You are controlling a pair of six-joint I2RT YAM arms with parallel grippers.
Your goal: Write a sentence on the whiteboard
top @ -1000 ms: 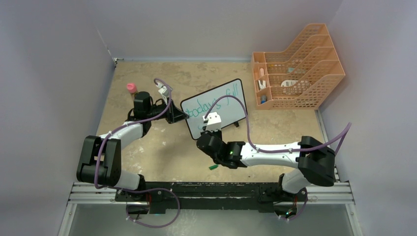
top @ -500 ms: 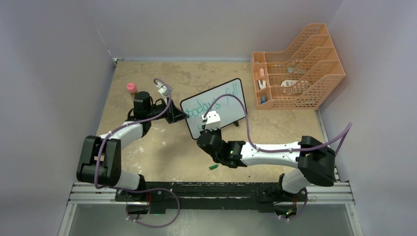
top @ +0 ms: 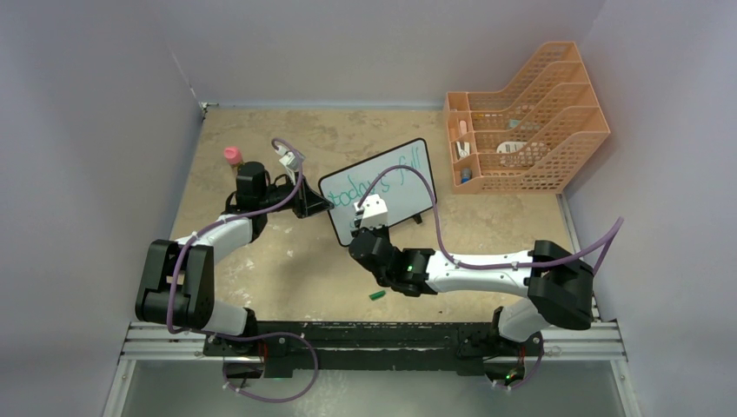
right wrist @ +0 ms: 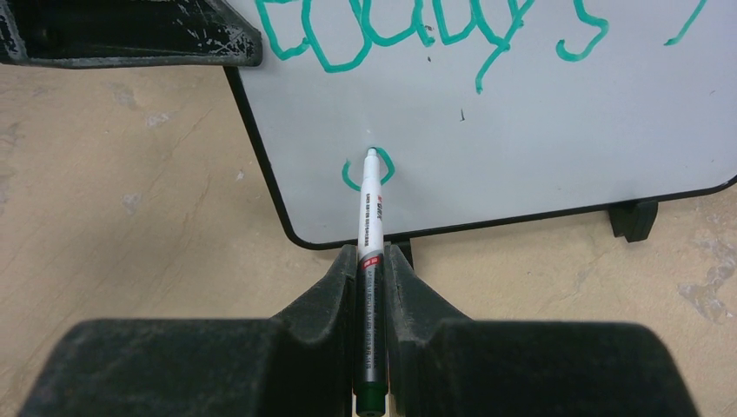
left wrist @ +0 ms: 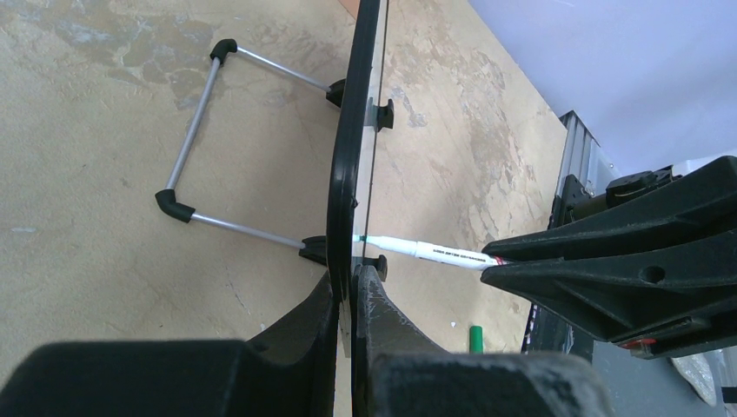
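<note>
Right wrist view: the right tool (right wrist: 372, 254) is clamped tight on a white marker (right wrist: 370, 208). Its tip is pressed to the whiteboard (right wrist: 539, 130) at a small green loop (right wrist: 350, 179) under the green lettering (right wrist: 391, 26). The left tool (left wrist: 351, 280) pinches the whiteboard's left edge. The whiteboard stands on its feet mid-worktop (top: 295, 278), with a green cap (top: 377, 295) lying near and an orange file rack (top: 521, 122) far right.

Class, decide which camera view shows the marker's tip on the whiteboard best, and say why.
The right wrist view: the marker, shut in the right gripper, touches its tip to the whiteboard at a green loop. The left wrist view shows marker and whiteboard side-on. From the top external view the tip is hidden.
</note>
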